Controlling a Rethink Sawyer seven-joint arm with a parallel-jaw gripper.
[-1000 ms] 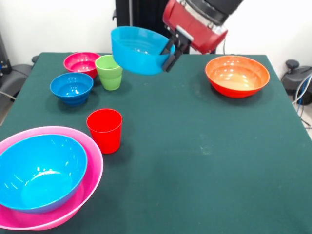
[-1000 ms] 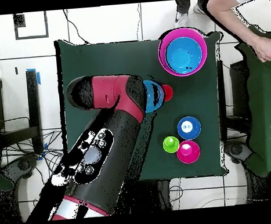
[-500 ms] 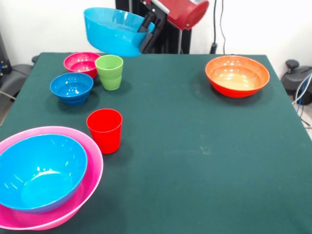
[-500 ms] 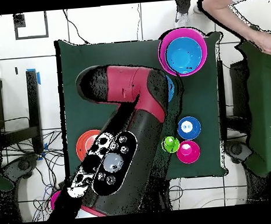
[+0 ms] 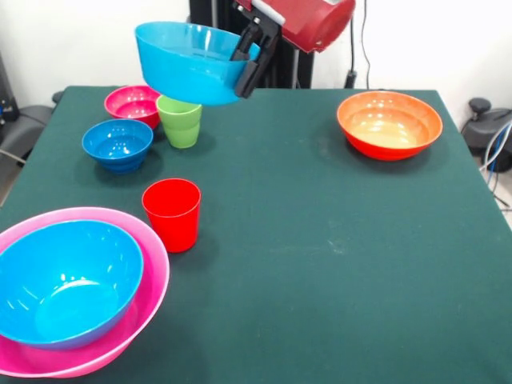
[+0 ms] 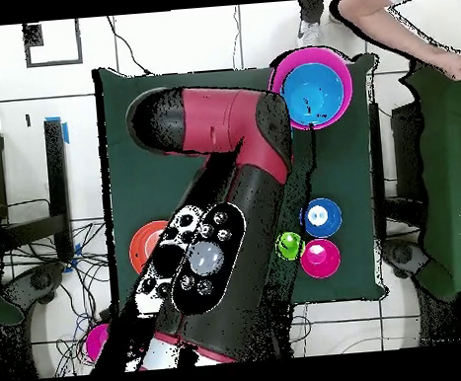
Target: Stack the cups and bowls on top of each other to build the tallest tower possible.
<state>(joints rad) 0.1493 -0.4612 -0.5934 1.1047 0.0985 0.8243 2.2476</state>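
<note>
Now:
Gripper point(image 5: 250, 62): clamped on blue bowl point(image 5: 192, 62) rim, upper left.
Change: bowl slightly higher than half a second ago.
Meaning: likely heading for tower point(image 5: 76, 292), lower left.

A robotics lab, by the look of it. A table point(image 5: 336, 240) draped in dark green cloth stands on a pale tiled floor point(image 6: 212, 36), with loose cables point(image 6: 44, 282) trailing across the tiles beside it and more wires point(image 5: 498, 144) bunched at the table's side. Plain white walls point(image 5: 72, 40) behind, nothing homely about them. A person's arm point(image 6: 399, 17) shows at the edge (someone minding the rig), and blue tape marks point(image 6: 63, 127) sit on the floor.
</note>
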